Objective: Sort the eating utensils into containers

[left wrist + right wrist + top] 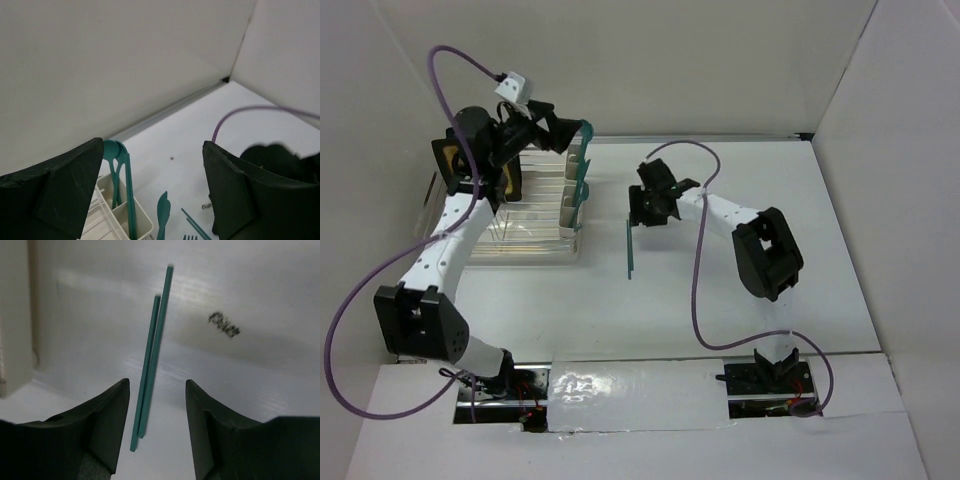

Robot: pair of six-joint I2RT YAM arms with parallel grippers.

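Cream containers (574, 190) stand in a row at the right side of the dish rack. Teal utensils stand in them: spoons (118, 151) in the far cup, a knife (164, 210) nearer. My left gripper (563, 133) hovers above the far cup, open and empty (152, 150). Two teal utensils (630, 245) lie side by side on the table right of the containers; their thin handles (152, 352) run between my right fingers. My right gripper (646, 210) is open just over them, not touching. Fork tines (190, 237) show at the left wrist view's bottom edge.
A clear ribbed dish rack tray (520, 228) sits left of the containers, with a black-rimmed yellow plate (447, 160) standing at its far left behind my left arm. White walls close in the back and sides. A container wall (15, 315) is left of the right gripper.
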